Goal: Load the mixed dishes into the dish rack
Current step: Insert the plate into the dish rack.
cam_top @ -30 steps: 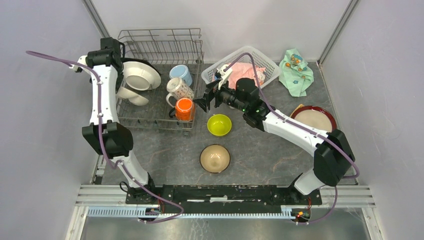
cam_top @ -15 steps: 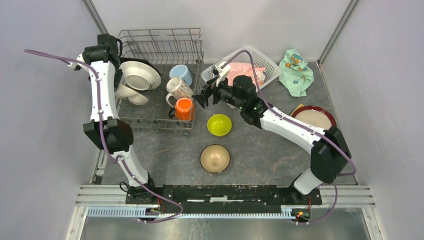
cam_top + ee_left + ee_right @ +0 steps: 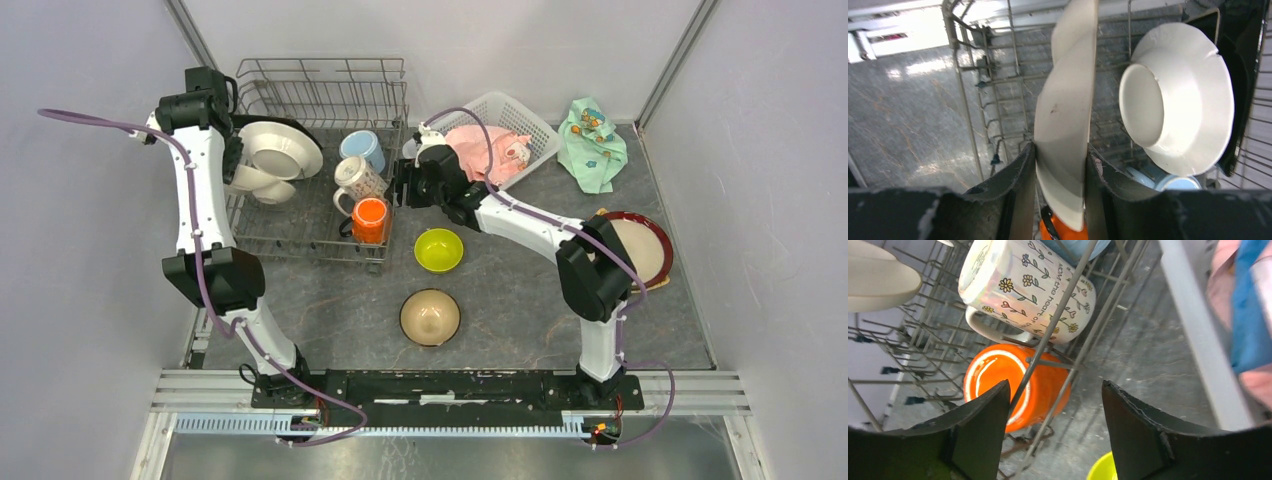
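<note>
Wire walls close in on the cream plate [image 3: 1065, 100], which the left jaws grip by its rim, edge-on over the left end of the dish rack [image 3: 300, 238], beside a white deep plate [image 3: 1178, 100]. Right jaws stand open at the rack's right wall, near the orange mug [image 3: 993, 372]. 2 bowls, lime-green [image 3: 438, 249] and tan [image 3: 430, 316], sit on open surface [image 3: 520, 300] near the rack's front right corner.

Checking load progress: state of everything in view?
left end effector, shut on cream plate
cream plate, held on edge over dish rack
right end effector, open, empty, at rack's right wall
white scalloped plate, standing in rack
floral mug, on its side in rack
orange mug, in rack
light-blue mug, in rack
lime-green bowl, upright on table
tan bowl, upright on table
red-rimmed plate, flat on wooden board
</note>
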### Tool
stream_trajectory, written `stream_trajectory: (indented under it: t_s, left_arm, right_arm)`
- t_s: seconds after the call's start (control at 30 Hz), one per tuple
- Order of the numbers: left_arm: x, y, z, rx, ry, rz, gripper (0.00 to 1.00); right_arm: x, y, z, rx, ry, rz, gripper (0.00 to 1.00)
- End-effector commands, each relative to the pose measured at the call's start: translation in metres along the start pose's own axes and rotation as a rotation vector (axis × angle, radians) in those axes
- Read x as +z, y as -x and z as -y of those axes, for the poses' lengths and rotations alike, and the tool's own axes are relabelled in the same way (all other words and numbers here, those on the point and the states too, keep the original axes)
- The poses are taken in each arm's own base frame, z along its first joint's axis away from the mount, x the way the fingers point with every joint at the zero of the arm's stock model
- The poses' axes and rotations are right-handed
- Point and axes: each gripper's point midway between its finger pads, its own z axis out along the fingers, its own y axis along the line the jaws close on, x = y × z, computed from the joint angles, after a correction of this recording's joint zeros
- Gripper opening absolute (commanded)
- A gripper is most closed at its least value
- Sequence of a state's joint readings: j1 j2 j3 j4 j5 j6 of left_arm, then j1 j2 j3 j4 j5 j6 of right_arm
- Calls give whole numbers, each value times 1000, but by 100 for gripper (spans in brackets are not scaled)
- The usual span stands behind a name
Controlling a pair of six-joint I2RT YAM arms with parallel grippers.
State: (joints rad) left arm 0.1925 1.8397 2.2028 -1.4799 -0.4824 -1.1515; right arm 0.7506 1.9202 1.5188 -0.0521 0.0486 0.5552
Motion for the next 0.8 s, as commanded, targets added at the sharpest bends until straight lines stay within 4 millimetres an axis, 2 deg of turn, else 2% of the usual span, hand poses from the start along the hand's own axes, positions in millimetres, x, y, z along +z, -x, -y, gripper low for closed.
stream_trajectory:
  t_s: [0.0,0.27,0.47,0.63,0.77]
  left_arm:
    - [-62,44,55,-259,-338,75,2]
    - [-64,47,63,-307,-367,72,2]
    - [-62,46,65,-284,-369,71,2]
    - [-52,34,77,-177,-390,37,2]
    - [-41,24,64,-158,-316,12,2]
  right_arm:
    - [8,6,5,89,-67,8,68]
    - [5,-25,4,102,-12,-33,37]
    - [5,-39,0,53,19,-76,32]
    - [3,-42,3,31,19,-77,29]
    - [2,-43,4,27,17,-76,29]
